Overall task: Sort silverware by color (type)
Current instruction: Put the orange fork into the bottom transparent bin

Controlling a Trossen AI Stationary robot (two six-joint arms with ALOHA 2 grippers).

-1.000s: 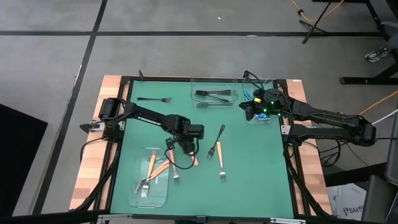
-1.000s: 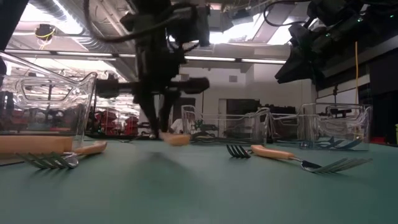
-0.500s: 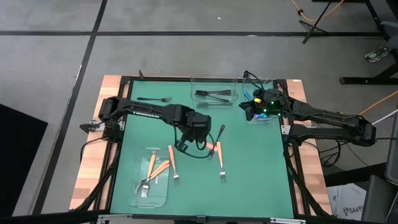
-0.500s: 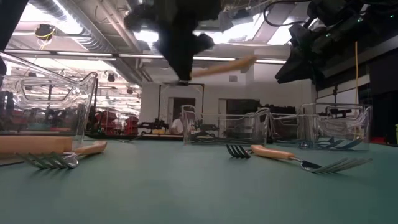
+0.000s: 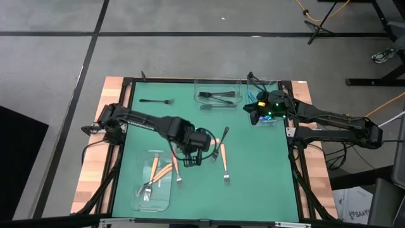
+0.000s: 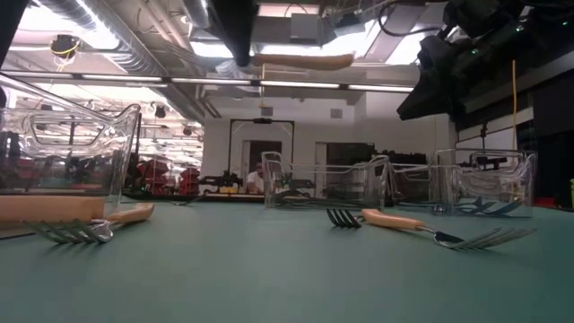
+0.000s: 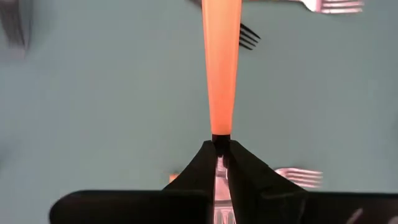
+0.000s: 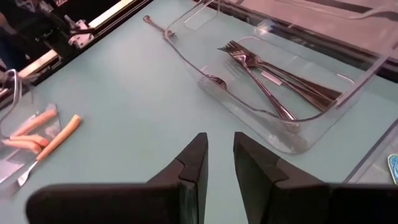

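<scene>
- Near left on the green tabletop point(image 5: 259, 183), a clear tray point(image 5: 152, 187) holds orange-handled forks point(image 5: 158, 172).
- The left claw point(image 5: 204, 140) is clamped on an orange-handled fork point(image 7: 221, 68), held above mid-tabletop; a loose orange-handled fork point(image 5: 224, 163) lies just right.
- Far centre, black forks point(image 8: 273, 84) lie in a tray point(image 5: 218, 96).
- Far right, the right claw point(image 8: 216, 163) hovers, fingers slightly apart, holding nothing.
</scene>
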